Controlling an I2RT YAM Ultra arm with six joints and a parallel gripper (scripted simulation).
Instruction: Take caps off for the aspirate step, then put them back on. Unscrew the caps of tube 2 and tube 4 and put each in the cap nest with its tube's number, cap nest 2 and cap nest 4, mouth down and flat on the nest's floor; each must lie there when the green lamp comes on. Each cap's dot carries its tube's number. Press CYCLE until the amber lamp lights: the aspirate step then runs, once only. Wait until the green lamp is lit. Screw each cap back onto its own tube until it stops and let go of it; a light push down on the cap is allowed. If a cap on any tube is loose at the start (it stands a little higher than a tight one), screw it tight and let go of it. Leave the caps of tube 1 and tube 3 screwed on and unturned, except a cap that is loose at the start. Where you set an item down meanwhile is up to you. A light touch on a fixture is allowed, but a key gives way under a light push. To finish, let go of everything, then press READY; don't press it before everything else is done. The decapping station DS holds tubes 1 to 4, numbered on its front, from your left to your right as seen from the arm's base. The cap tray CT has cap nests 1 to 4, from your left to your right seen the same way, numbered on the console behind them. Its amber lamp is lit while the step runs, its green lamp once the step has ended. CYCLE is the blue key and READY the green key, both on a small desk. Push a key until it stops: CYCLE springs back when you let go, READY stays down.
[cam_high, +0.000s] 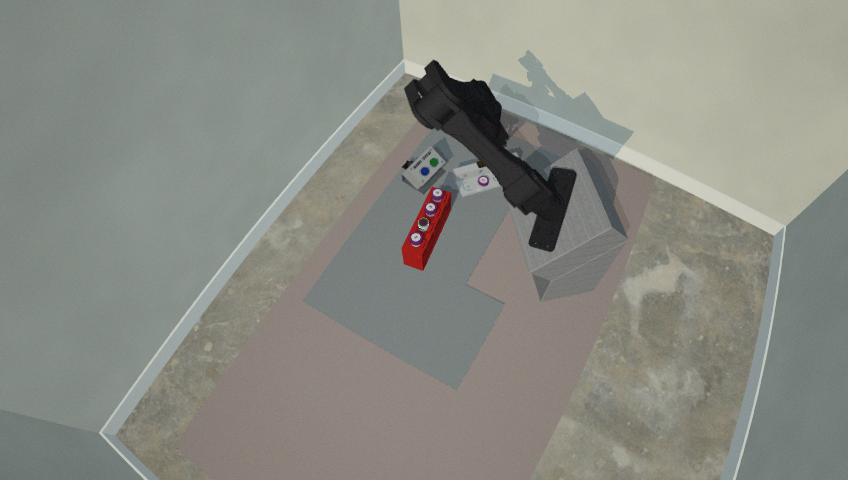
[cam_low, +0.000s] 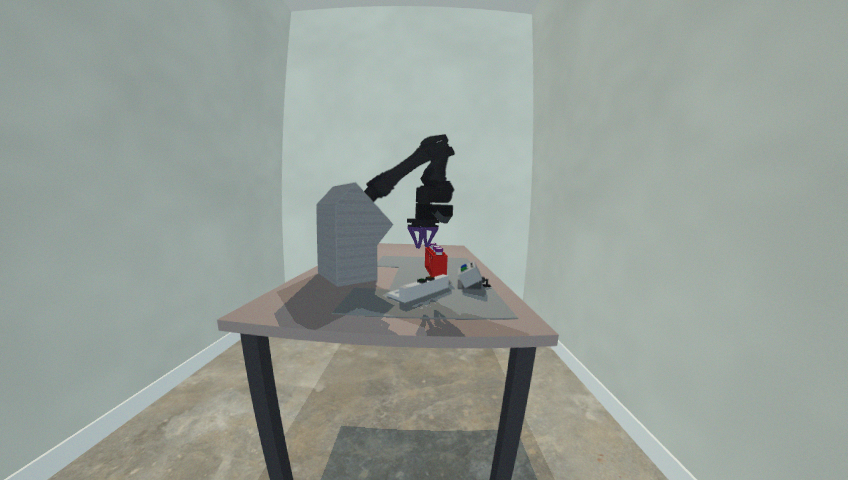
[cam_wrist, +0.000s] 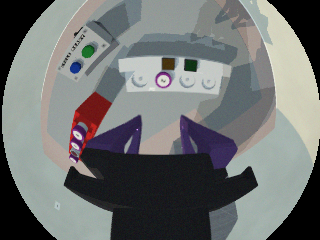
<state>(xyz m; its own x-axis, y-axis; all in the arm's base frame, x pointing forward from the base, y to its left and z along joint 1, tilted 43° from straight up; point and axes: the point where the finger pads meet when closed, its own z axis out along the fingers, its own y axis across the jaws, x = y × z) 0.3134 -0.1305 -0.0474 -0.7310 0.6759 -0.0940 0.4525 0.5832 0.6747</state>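
Observation:
The red decapping station (cam_high: 424, 228) holds four tubes. Tube 2 (cam_high: 423, 223) stands open, with no cap. Purple caps sit on tube 1 (cam_high: 416, 239), tube 3 (cam_high: 430, 208) and tube 4 (cam_high: 436, 193). One purple cap (cam_wrist: 162, 79) lies in the second nest from the left of the white cap tray (cam_wrist: 175, 80); it also shows in the top view (cam_high: 482, 182). My gripper (cam_wrist: 160, 119) (cam_low: 423, 240) hangs open and empty, high above the table near the tray and station. The amber lamp (cam_wrist: 168, 64) and the green lamp (cam_wrist: 191, 64) look dark.
The small key desk (cam_high: 425, 166) stands beside the tray, with the blue key (cam_high: 424, 171) and the green key (cam_high: 434, 161). The tall grey block (cam_high: 568, 237) carries my arm's base. My arm hides part of the tray in the top view.

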